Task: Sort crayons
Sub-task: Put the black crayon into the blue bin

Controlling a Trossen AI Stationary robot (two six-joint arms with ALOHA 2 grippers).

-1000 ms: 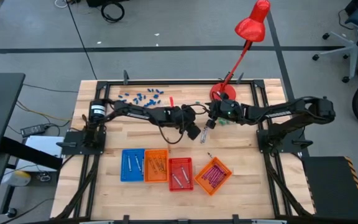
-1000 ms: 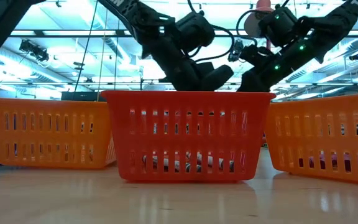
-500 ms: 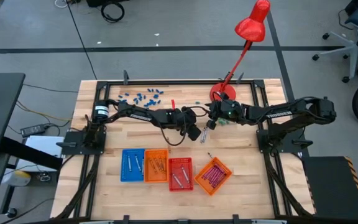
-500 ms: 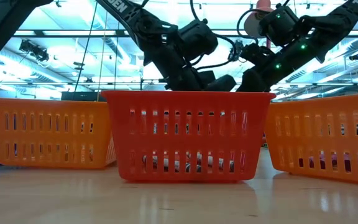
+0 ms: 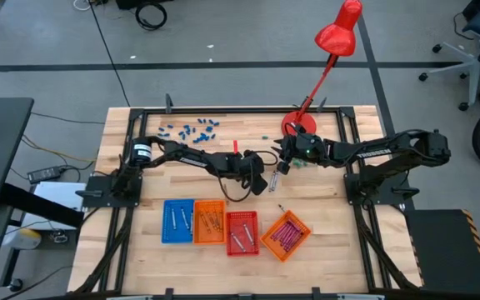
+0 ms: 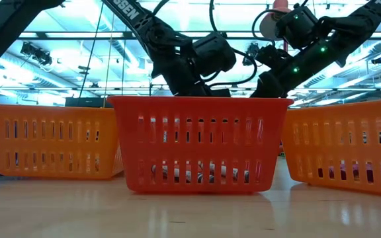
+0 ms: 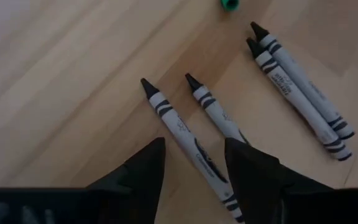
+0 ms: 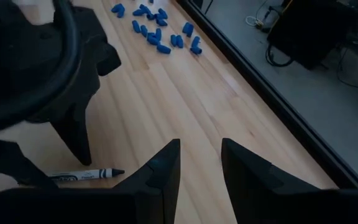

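Several silvery grey crayons (image 7: 291, 81) lie flat on the wooden table near its middle (image 5: 272, 182). My left gripper (image 7: 194, 142) is open and low over them. Its fingers stand on either side of one grey crayon (image 7: 185, 134) and lie across it. A second crayon (image 7: 213, 109) runs under one finger. I cannot tell whether the fingers touch either crayon. My right gripper (image 8: 201, 142) is open and empty. It hovers just to the right of the left gripper (image 5: 280, 165), with one grey crayon (image 8: 86, 175) in its view.
Four small trays stand in a row near the front edge: blue (image 5: 177, 221), orange (image 5: 209, 222), red (image 5: 242, 232) and a tilted orange one (image 5: 286, 236), each with crayons inside. Stubby blue bits (image 5: 188, 130) lie at the far left. A red lamp's base (image 5: 300, 125) stands at the far side.
My left gripper has gone down and a little toward the table's near edge, onto the grey crayons. In the low view its fingertips have sunk behind the red tray's rim.
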